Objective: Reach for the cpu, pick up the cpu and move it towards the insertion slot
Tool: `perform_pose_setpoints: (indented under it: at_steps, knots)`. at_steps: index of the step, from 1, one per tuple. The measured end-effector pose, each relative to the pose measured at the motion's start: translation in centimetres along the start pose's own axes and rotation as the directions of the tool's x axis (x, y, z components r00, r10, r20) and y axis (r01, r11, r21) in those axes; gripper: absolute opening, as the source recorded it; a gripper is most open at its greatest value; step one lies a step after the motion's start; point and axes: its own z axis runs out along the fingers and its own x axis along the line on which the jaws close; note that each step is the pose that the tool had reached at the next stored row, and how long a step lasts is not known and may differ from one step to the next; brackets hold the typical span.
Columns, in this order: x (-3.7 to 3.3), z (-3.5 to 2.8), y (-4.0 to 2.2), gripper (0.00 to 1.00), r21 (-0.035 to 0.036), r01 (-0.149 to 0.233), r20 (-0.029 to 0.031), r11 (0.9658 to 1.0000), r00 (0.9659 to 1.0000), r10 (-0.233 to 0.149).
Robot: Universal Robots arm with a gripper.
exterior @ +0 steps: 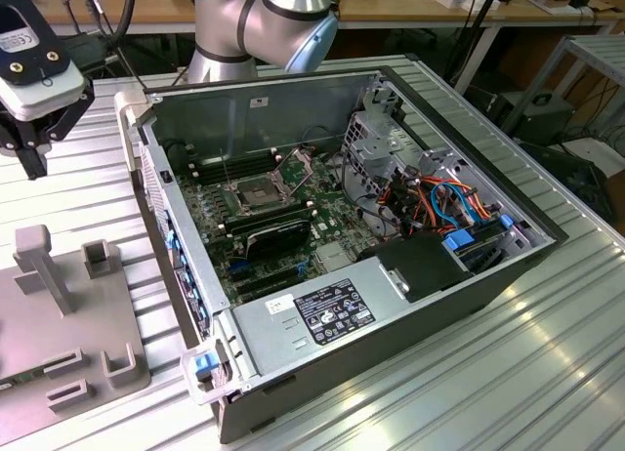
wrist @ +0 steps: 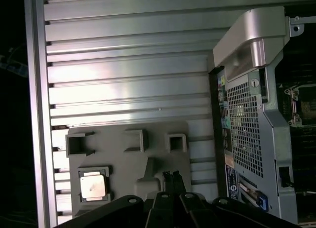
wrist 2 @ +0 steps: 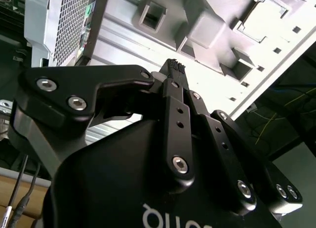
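Not much of the job is done yet. The cpu (wrist: pixel 94 184) lies flat in its little square nest on the gray tray (wrist: pixel 123 159), and the tray sits on the ribbed metal counter (wrist: pixel 123 65) next to the open computer case (exterior: pixel 254 114). Nothing is touching the cpu. The insertion slot (exterior: pixel 256 193) is inside the case, well apart from the cpu. Its metal bracket stands up and its dark middle is bare, so it looks ready. All the steps are left to do: getting to the cpu, picking it up and carrying it over to the slot. The gripper (wrist: pixel 172 176) hangs in the air over the tray. In both wrist views its two black fingertips (wrist 2: pixel 173 66) are pressed together with nothing between them. The tips point down at the tray, near the cpu but not right above it, I think. In the exterior view the gripper is high up at the exterior view's left, outside the case, and the thick gray arm (exterior: pixel 264 21) bends around behind the case.
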Motion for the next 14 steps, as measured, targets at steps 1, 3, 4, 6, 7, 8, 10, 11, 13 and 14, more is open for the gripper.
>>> perform_pose_setpoints:
  at_steps: [1, 3, 4, 6, 7, 8, 10, 11, 13, 14]
  knots:
    - [0.15, 0.01, -0.01, 0.11, 0.0000, 0.000, 0.0000, 1.0000, 1.0000, 0.000]
    - [0.52, 0.03, -0.04, 0.11, 0.0000, 0.000, 0.0000, 1.0000, 1.0000, 0.000]
    - [0.65, 0.04, -0.05, 0.11, 0.0000, 0.000, 0.0000, 1.0000, 1.0000, 0.000]
    - [0.94, 0.05, -0.08, 0.11, 0.0000, 0.000, 0.0000, 1.0000, 1.0000, 0.000]
    - [1.09, 0.06, -0.09, 0.11, 0.0000, 0.000, 0.0000, 1.0000, 1.0000, 0.000]
    - [1.24, 0.07, -0.10, 0.11, 0.0000, 0.000, 0.0000, 1.0000, 1.0000, 0.000]
    - [1.63, 0.10, -0.13, 0.11, 0.0000, 0.000, 0.0001, 1.0000, 1.0000, 0.000]
    - [1.93, 0.11, -0.16, 0.11, 0.0001, 0.000, -0.0001, 1.0000, 1.0000, 0.000]
    - [2.60, 0.17, -0.24, 0.11, 0.0000, 0.000, 0.0000, 1.0000, 1.0000, 0.000]
    - [2.84, 0.19, -0.27, 0.11, 0.0000, 0.000, 0.0000, 1.0000, 1.0000, 0.000]
